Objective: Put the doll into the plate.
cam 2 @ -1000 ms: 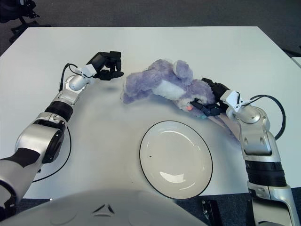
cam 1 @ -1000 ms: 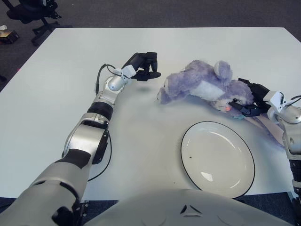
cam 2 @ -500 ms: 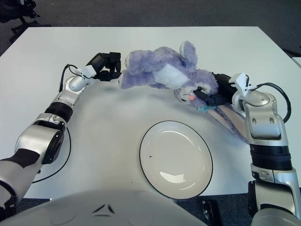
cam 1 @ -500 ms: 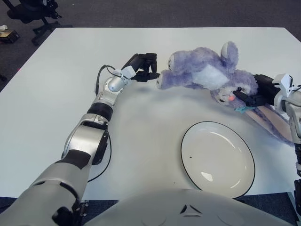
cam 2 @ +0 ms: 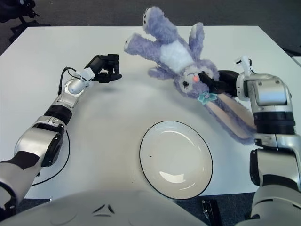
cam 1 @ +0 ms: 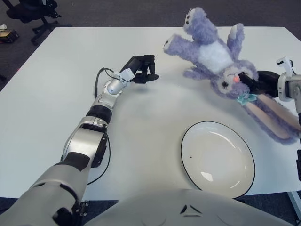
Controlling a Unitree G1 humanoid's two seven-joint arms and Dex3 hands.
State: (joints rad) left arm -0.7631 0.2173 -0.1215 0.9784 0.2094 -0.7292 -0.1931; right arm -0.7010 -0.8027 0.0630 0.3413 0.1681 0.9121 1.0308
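- Left eye view: white table, dark floor beyond, an office chair top left. The plate holds nothing.
- Right eye view: right hand grips the purple doll by its head, raised beyond the plate; left hand is curled, holding nothing.

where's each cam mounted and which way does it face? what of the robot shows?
Left eye view: head-mounted, looking forward and down at the table; shows the left arm, left hand and chest, with the right hand at the edge.
Right eye view: same head, slightly to the right; the whole right arm shows.
Shared: purple doll held head-down by the right hand, empty plate below.
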